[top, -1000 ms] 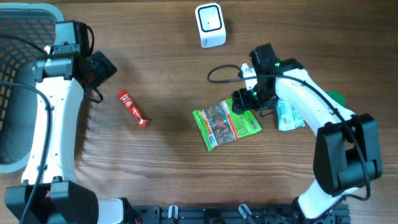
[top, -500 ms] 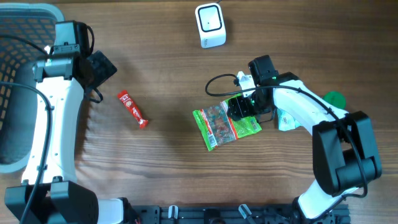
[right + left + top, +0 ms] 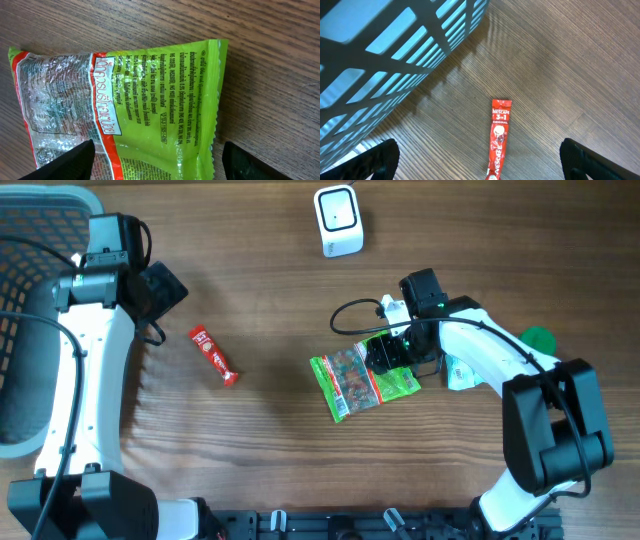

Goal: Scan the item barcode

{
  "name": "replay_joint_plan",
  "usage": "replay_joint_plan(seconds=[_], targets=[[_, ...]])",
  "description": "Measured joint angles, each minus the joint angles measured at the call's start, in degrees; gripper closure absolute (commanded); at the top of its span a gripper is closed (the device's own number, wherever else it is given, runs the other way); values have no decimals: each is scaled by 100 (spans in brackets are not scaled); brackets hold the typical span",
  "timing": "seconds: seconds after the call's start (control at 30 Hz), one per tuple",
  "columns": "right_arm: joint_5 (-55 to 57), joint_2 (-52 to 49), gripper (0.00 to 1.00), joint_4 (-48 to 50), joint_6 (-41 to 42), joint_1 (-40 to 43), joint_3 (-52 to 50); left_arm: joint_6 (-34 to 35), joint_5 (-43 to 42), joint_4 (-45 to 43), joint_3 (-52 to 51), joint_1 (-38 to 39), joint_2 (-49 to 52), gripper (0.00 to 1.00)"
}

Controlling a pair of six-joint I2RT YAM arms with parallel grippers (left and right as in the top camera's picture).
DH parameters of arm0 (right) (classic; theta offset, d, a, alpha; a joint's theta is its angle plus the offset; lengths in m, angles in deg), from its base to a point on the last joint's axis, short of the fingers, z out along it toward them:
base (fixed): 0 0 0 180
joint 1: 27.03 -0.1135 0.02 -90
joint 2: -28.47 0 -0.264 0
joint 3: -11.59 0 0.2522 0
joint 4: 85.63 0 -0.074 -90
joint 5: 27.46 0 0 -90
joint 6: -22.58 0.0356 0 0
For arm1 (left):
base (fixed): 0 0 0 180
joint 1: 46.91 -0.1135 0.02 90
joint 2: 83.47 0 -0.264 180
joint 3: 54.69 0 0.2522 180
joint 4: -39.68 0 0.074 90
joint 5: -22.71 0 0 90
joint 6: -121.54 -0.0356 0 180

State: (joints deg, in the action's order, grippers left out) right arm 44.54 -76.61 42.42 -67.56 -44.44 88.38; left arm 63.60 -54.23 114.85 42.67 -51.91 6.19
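Where the green packet [image 3: 365,383] lies: flat on the wooden table [image 3: 270,290], near the middle and a little toward the right arm. A printed side faces up, and the right wrist view shows small text and a red-edged clear panel.
Right claw [image 3: 157,161]: low over the packet's right end, jaws spread wide with 1 finger over the clear panel and the other just past the wrapper's right end; it grips nothing.
Left claw [image 3: 487,160]: spread to its widest and empty, hanging above the table beside the basket.
Red sachet [image 3: 499,137]: a Nescafe 3 in 1 stick, flat on the table below the left claw and well apart from the green packet.
Scanner [image 3: 338,220]: a small white box at the table's far edge, well apart from the packet.
Basket [image 3: 30,240]: pale slatted plastic at the far left corner, beside the left arm.
Other goods: a white-and-teal packet [image 3: 462,368] partly under the right arm, with a green object [image 3: 540,337] near it.
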Motion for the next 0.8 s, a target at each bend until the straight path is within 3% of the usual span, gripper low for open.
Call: replay_joint_plan(seconds=[0.57,0.77,0.8], targets=[[2,0,17,66,-20,0,-2,0,0,0,0,0,0,0],[0,0,18,153,-17,0,-2,2,-271,-380,0,0,0,0],[0,0,17,144,-15,0,-2,2,-402,-387,0,0,0,4]])
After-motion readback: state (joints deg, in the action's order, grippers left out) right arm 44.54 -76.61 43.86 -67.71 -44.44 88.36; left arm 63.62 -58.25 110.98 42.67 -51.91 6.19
